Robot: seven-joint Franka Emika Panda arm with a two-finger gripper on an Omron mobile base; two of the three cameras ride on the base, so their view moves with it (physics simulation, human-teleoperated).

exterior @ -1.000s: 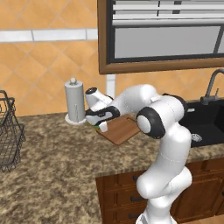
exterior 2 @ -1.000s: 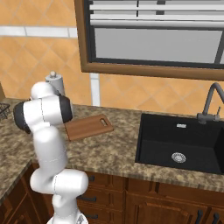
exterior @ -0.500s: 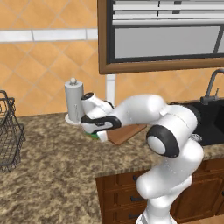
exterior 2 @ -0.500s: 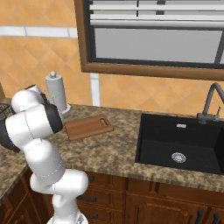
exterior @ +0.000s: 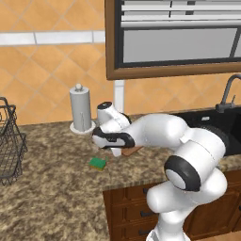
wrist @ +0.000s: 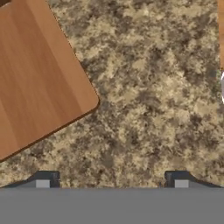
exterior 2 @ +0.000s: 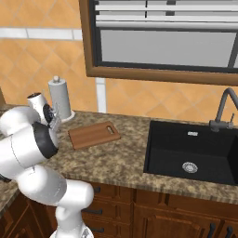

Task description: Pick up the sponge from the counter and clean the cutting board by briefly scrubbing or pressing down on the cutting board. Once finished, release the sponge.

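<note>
- Green on top with a yellowish underside, the sponge [exterior: 98,163] is lying flat on the worktop [exterior: 56,188], alone and touched by nothing, near the front edge.
- The reddish-brown wooden cutting board [exterior 2: 94,135] is resting flat on the worktop between the paper towel roll [exterior 2: 59,98] and the black sink [exterior 2: 193,153], its handle slot pointing toward the sink.
- In the left base view just a sliver of the board is peeking out beneath the arm's wrist, a little to the right of the sponge and apart from it.
- The pincer [wrist: 112,179] is hanging above bare granite, pointing down; a rounded corner of the cutting board [wrist: 39,74] is sitting at the upper left of the hand view, clear of the fingertips [wrist: 46,178].
- The two tips are standing far apart with only worktop showing between them, so the pincer is spread wide and gripping nothing.
- The white arm is reaching across the worktop, its wrist hovering over bare worktop to the left of the board, behind the sponge.
- A dark wire basket [exterior: 10,141] is standing at the far left of the worktop, well apart from the sponge.
</note>
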